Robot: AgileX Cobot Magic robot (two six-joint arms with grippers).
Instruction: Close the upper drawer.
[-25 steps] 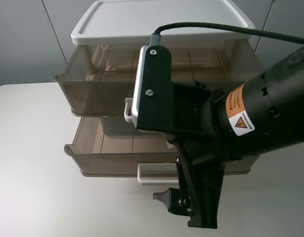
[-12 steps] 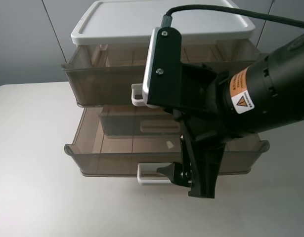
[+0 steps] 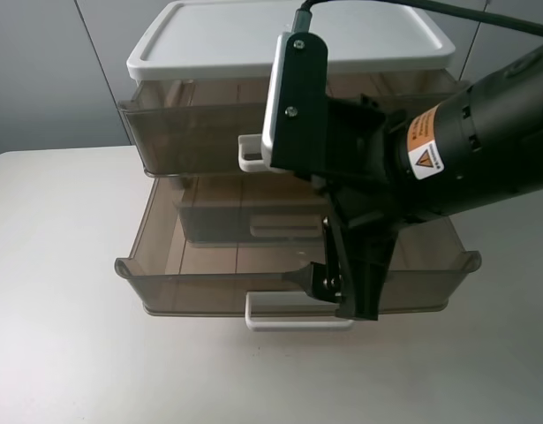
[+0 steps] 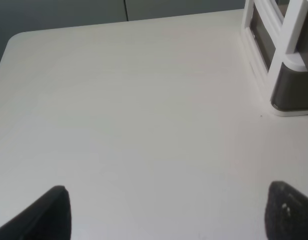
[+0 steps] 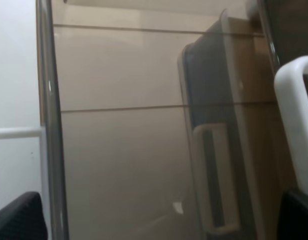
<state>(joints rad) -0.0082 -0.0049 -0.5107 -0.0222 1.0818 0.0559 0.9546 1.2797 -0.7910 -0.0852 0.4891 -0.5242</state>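
While the right arm reaches across the front of the cabinet (image 3: pixel 156 64), the upper drawer (image 3: pixel 196 137) sits in the top tier, directly under the white lid (image 3: pixel 218 35). Its front panel stands slightly forward of the lid edge, not flush with it. The drawer's white loop handle (image 3: pixel 251 152) shows just beside the arm's wrist bracket; contact between them cannot be confirmed.

The right tool (image 3: pixel 335 287) points downward over the lower drawer (image 3: pixel 209 287), which is pulled out much further than the upper one. Its fingers are spread apart and grip nothing. The front of another, closed drawer shows behind the lower drawer's front.

The left tool (image 4: pixel 166 215) hangs above the table (image 4: pixel 143 100), off to the side of the cabinet. Its fingertips (image 4: pixel 51 212) are wide apart, with nothing between them.
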